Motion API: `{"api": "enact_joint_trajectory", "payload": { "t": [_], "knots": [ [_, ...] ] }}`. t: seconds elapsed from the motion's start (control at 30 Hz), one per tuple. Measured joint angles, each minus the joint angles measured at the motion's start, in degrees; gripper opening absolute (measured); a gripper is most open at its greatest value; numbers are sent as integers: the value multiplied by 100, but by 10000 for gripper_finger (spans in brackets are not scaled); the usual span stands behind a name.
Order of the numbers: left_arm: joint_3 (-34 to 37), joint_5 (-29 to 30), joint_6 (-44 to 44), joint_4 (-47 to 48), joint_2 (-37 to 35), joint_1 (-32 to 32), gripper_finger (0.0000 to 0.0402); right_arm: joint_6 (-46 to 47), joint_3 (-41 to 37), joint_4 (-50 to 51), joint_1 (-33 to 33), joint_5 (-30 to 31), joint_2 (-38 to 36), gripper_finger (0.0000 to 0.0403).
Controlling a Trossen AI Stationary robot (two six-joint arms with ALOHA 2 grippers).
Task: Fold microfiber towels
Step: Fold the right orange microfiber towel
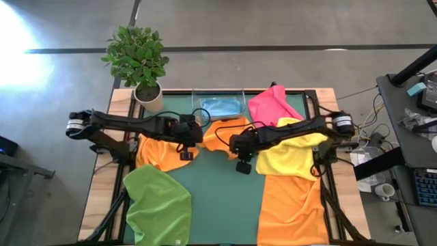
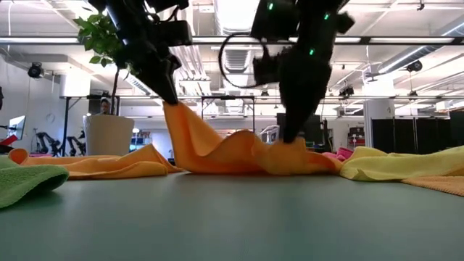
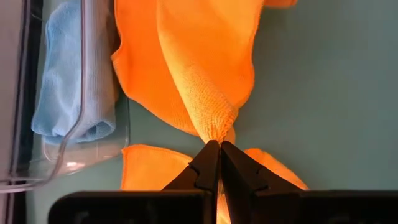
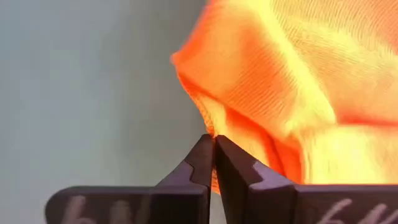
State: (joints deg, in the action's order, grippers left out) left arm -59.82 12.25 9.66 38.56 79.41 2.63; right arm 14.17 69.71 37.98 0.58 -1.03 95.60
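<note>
Our left pincer (image 3: 219, 148) is clamped tight on a corner of the soft orange fuzzy microfiber towel (image 1: 222, 130), lifting it off the green worktop (image 1: 218, 191), while our right pincer (image 4: 214, 142) is pinched shut on another edge of that same cloth, which sags between them. We judge we are at the spreading step; next we should draw the pincers apart to stretch it flat beside the clear plastic tray (image 3: 74, 130).
</note>
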Motion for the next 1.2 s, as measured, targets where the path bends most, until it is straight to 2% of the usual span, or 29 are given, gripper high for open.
{"api": "enact_joint_trajectory", "payload": {
  "t": [0.13, 0.43, 0.63, 0.9, 1.2],
  "knots": [
    [-75, -54, 141, 192, -108, -2, 0, 357, 58, 101, 189, 127, -500, 9],
    [-582, -87, 325, 756, -600, -6, 0, 779, 77, 265, 482, 987, -1674, 9],
    [-1144, -97, 333, 1269, -921, -6, 0, 735, 77, 262, 515, 1458, -2333, 8],
    [-2069, -98, 332, 1769, -1198, -6, 0, 375, 83, 260, 515, 1698, -3051, 8],
    [-2951, -294, -25, 2857, -1104, -6, 0, 275, 158, 243, 517, 3029, -3638, 8]
  ]
}}
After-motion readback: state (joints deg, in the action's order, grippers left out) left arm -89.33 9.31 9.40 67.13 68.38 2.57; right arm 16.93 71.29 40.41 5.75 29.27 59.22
